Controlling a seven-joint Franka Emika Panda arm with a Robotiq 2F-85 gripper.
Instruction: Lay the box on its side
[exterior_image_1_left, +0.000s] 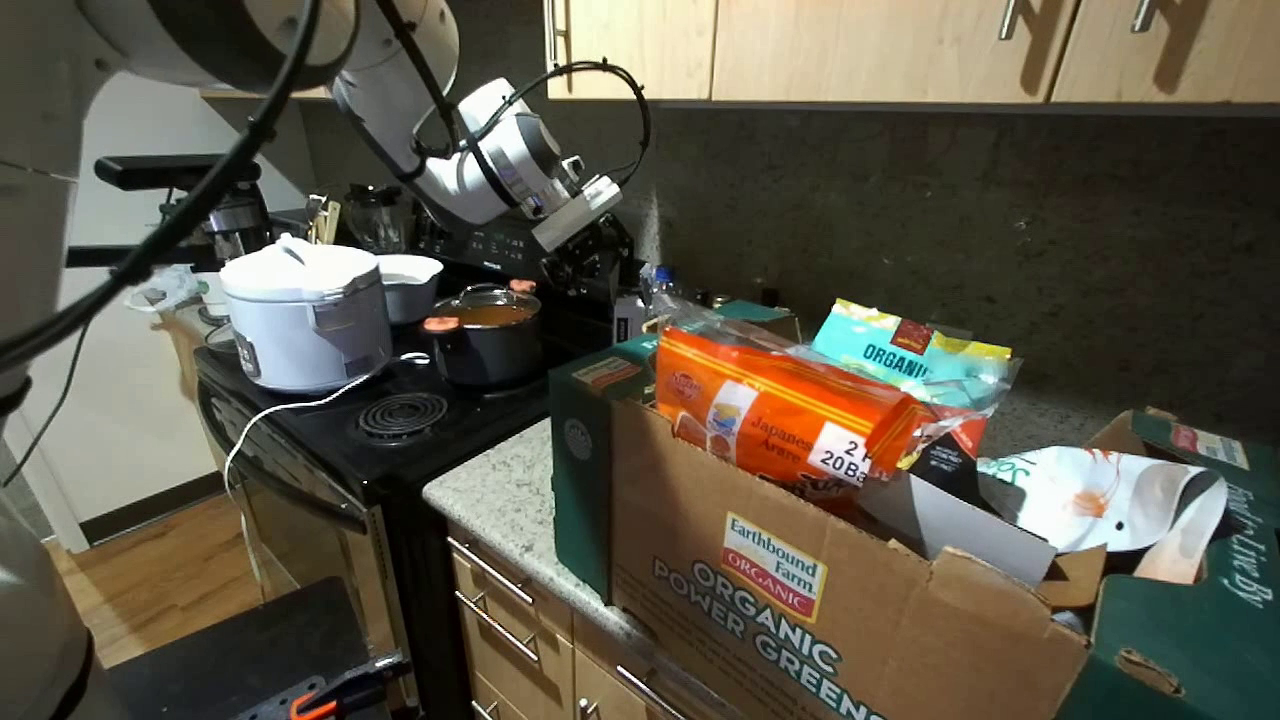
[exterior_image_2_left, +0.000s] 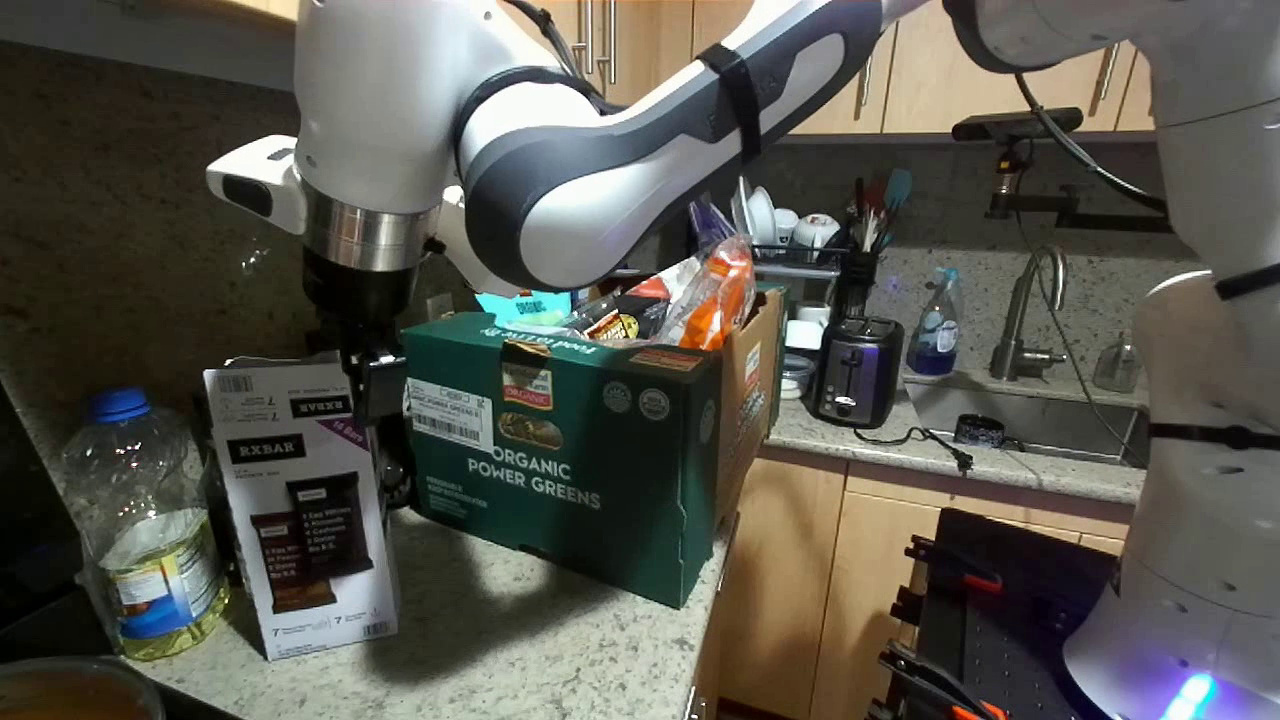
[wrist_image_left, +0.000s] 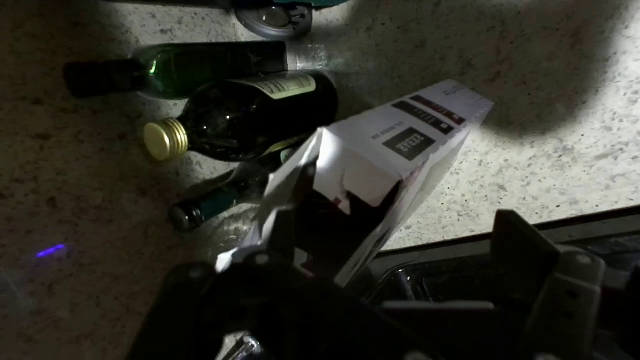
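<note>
RXBAR box (exterior_image_2_left: 305, 510) upright on the speckled, stone-like counter (exterior_image_2_left: 490, 630), just right of the clear plastic blue-capped bottle (exterior_image_2_left: 155, 540) in an exterior view! It's not down yet; the tipping and the setting flat both look left to do. The jaws are up by its top, spread apart, and whether they touch it I can't call. Slim, flat-sided white cardboard, this one, the top end torn ragged around a dark hollow. Near it, a glossy, round-shouldered gold-capped bottle (wrist_image_left: 255, 115).

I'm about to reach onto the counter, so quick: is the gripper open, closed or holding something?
Gripper: open, jaws apart in the wrist view; not closed on the white RXBAR box.
</note>
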